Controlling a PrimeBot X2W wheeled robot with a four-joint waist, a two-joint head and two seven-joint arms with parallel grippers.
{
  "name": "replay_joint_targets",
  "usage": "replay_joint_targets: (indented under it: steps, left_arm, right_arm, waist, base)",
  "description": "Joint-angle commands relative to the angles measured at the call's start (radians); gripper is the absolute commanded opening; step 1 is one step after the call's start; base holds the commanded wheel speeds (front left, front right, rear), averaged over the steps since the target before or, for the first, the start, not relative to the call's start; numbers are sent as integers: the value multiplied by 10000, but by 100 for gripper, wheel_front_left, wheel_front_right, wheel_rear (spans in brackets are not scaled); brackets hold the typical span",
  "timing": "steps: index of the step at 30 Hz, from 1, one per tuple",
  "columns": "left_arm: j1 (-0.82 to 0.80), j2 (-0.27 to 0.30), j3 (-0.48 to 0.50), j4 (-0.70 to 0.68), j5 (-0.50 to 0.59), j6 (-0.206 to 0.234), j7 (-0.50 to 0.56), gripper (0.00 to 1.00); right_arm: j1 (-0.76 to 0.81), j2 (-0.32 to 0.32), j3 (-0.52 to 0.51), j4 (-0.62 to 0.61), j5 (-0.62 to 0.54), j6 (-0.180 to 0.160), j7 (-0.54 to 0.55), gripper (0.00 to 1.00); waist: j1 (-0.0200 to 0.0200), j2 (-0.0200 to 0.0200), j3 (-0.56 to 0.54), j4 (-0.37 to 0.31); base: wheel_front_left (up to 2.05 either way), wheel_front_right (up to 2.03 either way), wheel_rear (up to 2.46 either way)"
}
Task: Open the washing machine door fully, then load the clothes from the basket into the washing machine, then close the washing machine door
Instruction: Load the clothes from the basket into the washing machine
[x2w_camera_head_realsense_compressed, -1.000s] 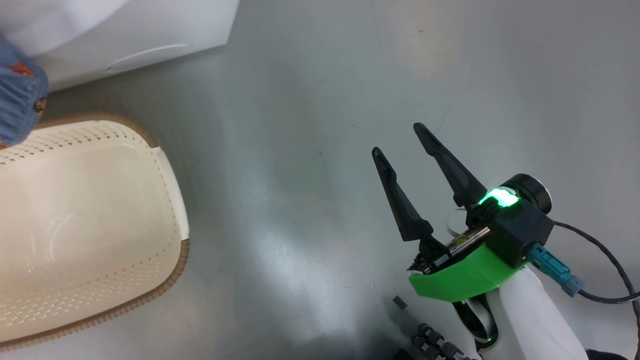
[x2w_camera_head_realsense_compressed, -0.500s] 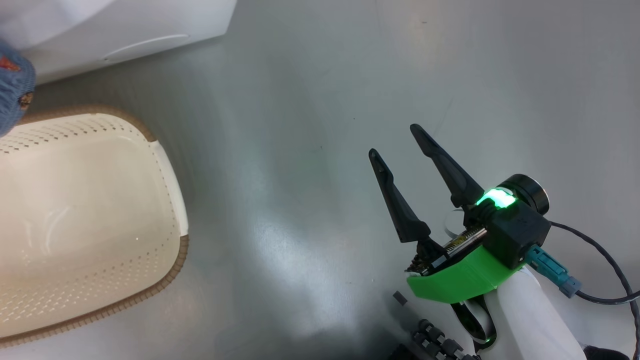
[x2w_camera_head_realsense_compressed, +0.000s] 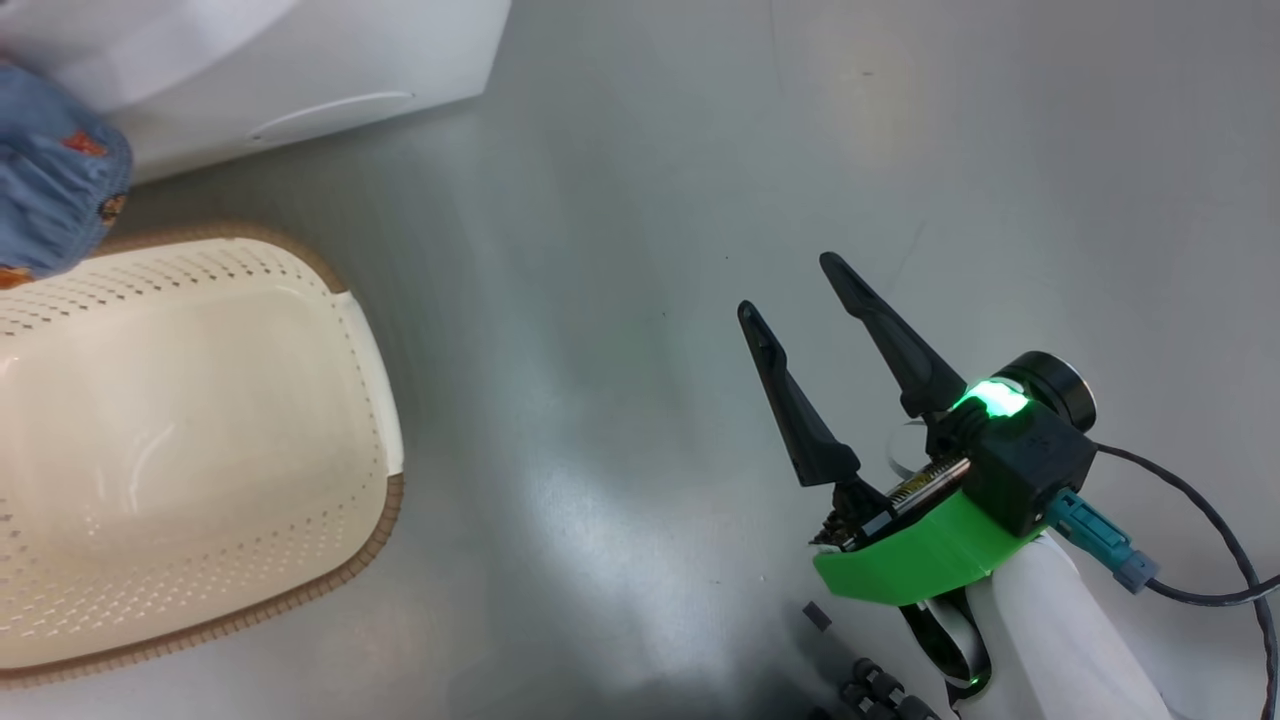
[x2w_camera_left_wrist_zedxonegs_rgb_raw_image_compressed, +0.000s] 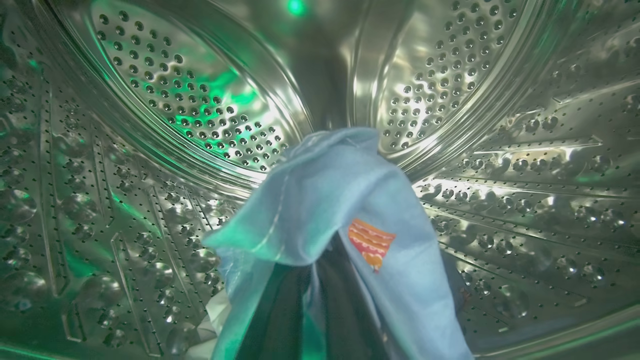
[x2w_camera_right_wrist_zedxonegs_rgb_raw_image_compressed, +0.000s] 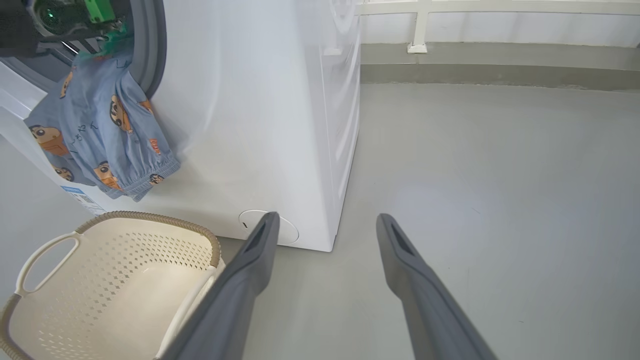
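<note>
My left gripper (x2w_camera_left_wrist_zedxonegs_rgb_raw_image_compressed: 315, 300) is deep inside the steel drum (x2w_camera_left_wrist_zedxonegs_rgb_raw_image_compressed: 200, 110) of the washing machine (x2w_camera_right_wrist_zedxonegs_rgb_raw_image_compressed: 260, 125), shut on a light-blue garment (x2w_camera_left_wrist_zedxonegs_rgb_raw_image_compressed: 340, 200) that drapes over its dark fingers. The rest of that garment (x2w_camera_right_wrist_zedxonegs_rgb_raw_image_compressed: 100, 135) hangs out of the opening over the grey seal (x2w_camera_right_wrist_zedxonegs_rgb_raw_image_compressed: 152, 50), down the white front. Its cuff (x2w_camera_head_realsense_compressed: 50, 190) shows at the head view's left edge. Below it stands the cream basket (x2w_camera_right_wrist_zedxonegs_rgb_raw_image_compressed: 150, 220), with nothing inside (x2w_camera_head_realsense_compressed: 370, 330). My right gripper (x2w_camera_head_realsense_compressed: 792, 287) hovers open over the floor, right of the basket, holding nothing (x2w_camera_right_wrist_zedxonegs_rgb_raw_image_compressed: 327, 220). The washing machine door is out of view.
Grey floor (x2w_camera_right_wrist_zedxonegs_rgb_raw_image_compressed: 500, 175) stretches to the right of the machine as far as a low white wall rail (x2w_camera_right_wrist_zedxonegs_rgb_raw_image_compressed: 420, 30). A dark cable (x2w_camera_head_realsense_compressed: 1200, 520) trails from my right wrist. The machine's lower corner (x2w_camera_head_realsense_compressed: 330, 60) stands just beyond the basket.
The head camera has shifted a little, so basket and machine sit further right in the picture. The right gripper stays open in the same place.
</note>
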Motion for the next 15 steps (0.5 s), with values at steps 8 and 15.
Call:
replay_joint_targets:
  steps: [8, 15]
  left_arm:
    - [-128, 112, -75, 421, -70, 453, 134, 100]
    - [46, -259, -151, 758, -194, 692, -130, 100]
  right_arm:
    - [155, 41, 77, -162, -146, 16, -48, 100]
    - [112, 42, -10, -147, -125, 16, -48, 100]
  waist:
    - [0, -1, -231, 256]
    - [0, -1, -503, 550]
  base:
    - [0, 0, 0]
    - [0, 0, 0]
